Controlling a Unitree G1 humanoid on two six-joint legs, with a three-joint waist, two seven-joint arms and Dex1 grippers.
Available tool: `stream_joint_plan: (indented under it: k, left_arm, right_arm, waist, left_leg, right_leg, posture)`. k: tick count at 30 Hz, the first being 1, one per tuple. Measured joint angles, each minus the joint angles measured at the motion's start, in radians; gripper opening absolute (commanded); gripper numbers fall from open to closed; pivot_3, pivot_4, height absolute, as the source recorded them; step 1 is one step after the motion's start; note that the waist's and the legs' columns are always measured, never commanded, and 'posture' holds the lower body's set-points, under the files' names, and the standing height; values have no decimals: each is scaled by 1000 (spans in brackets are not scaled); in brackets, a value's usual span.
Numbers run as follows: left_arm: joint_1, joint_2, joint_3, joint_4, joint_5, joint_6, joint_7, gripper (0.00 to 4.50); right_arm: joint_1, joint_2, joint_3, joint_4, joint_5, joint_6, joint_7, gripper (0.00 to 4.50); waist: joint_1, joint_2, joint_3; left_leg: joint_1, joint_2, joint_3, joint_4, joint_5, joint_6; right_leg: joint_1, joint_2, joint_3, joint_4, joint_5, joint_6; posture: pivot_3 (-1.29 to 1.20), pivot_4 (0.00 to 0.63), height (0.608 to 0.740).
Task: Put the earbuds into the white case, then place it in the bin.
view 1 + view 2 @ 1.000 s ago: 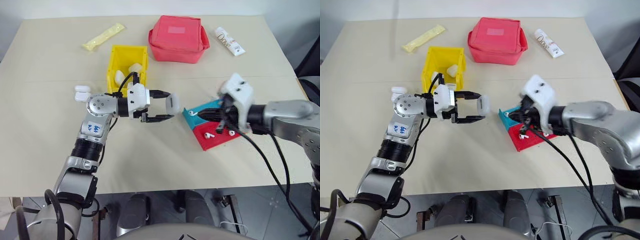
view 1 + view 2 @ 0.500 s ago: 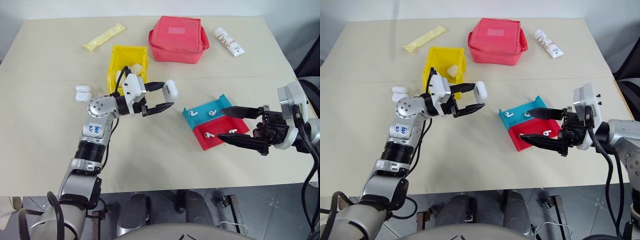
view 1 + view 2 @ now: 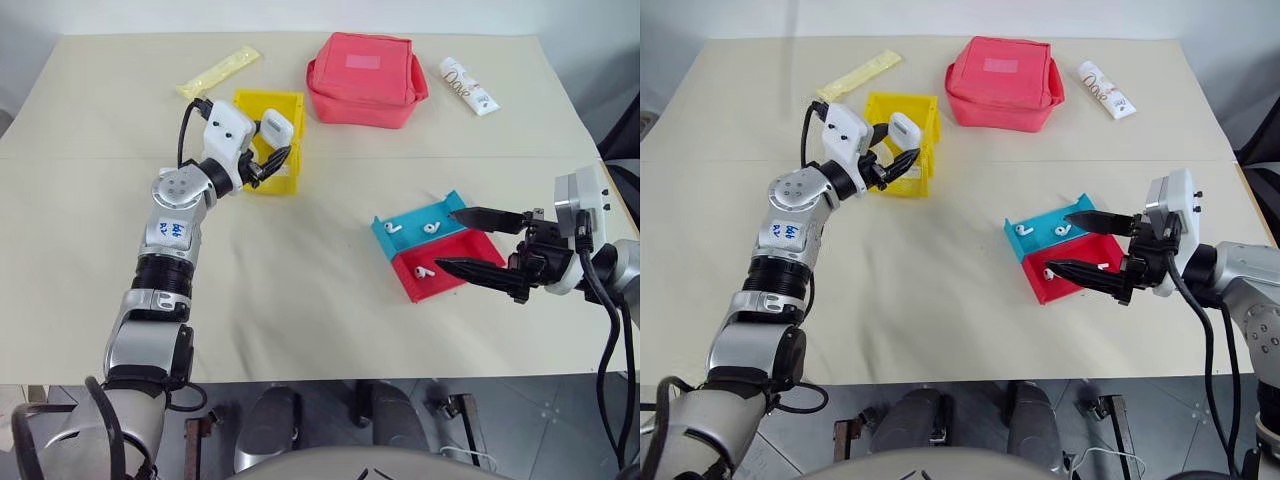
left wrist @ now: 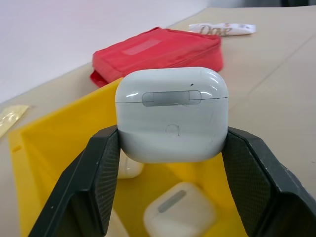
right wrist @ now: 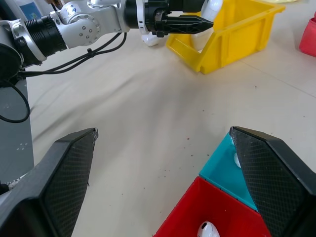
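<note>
1. Left gripper [image 3: 272, 147] clamped on the white case [image 4: 171, 114], lid closed, held above the yellow bin [image 3: 283, 106]
2. Right gripper [image 3: 470, 241] spread wide beside the red tray [image 3: 445, 276], grasping nothing
3. Earbuds [image 3: 425, 271] lying in the trays

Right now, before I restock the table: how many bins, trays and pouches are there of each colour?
Red: 2 (pouch, red tray)
Yellow: 1 (bin)
Blue: 1 (blue tray)
Total: 4
</note>
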Motion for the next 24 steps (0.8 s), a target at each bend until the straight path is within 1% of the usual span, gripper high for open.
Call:
stream_joint_plan:
  k: [1, 4, 5, 8, 12, 16, 20, 24]
  left_arm:
    - [-10, 0, 0, 22, 3, 0, 12, 3464]
    - [-29, 3, 0, 68, 12, -1, 16, 4355]
    - [-29, 3, -1, 71, 12, -1, 14, 4452]
    - [-25, 9, -1, 55, -4, -7, -49, 4452]
    - [6, 42, 6, -45, -64, -46, -188, 4452]
    - [112, 147, 45, -226, -180, -71, -372, 4452]
    - [221, 276, 86, -333, -325, 79, -573, 4452]
    - [334, 346, 112, -367, -394, 147, -705, 4452]
  right_arm:
    - [0, 0, 0, 0, -1, 0, -1, 4500]
    - [-4, 0, 0, 1, -9, 0, -1, 4500]
    - [-5, 0, 0, 1, -10, 0, -1, 4500]
    - [-15, -1, 1, 5, -17, 0, 4, 4500]
    - [-25, -4, 4, 9, -24, -3, 22, 4500]
    - [-34, -29, 16, 36, -49, -26, 79, 4500]
    - [-38, -67, 52, 83, -97, -68, 160, 4500]
    - [20, -141, 130, 128, -214, -167, 268, 4500]
  waist:
    - [0, 0, 0]
    - [-1, 0, 0]
    - [-1, 0, 0]
    - [0, 0, 0]
    - [-4, 0, 0]
    - [-14, 0, 0]
    - [-27, 0, 0]
    - [-25, 0, 0]
  left_leg:
    - [0, 0, 0, 0, 0, 0]
    - [1, 0, 1, 0, 0, -1]
    - [1, 0, 2, 0, 0, -1]
    - [1, 0, 2, 0, 0, -1]
    - [2, 1, 2, 0, 0, -1]
    - [4, 2, 4, 0, 0, -3]
    - [6, 3, 5, -1, -1, -3]
    - [6, 2, 4, -1, -1, -2]
  right_leg:
    - [0, 0, 0, 0, 0, 0]
    - [0, 1, 0, 1, 0, 0]
    - [0, 1, 0, 1, 0, 0]
    - [0, 1, 0, 1, 0, 0]
    - [0, 1, 0, 1, 0, 0]
    - [0, 2, 0, 2, -1, -1]
    - [2, 2, -1, 3, -1, -2]
    - [2, 2, -1, 4, -2, -3]
  posture:
    - [0, 150, 740]
    - [0, 150, 740]
    - [0, 150, 740]
    - [0, 150, 740]
    - [0, 150, 740]
    - [0, 150, 740]
    - [0, 150, 740]
    - [0, 150, 740]
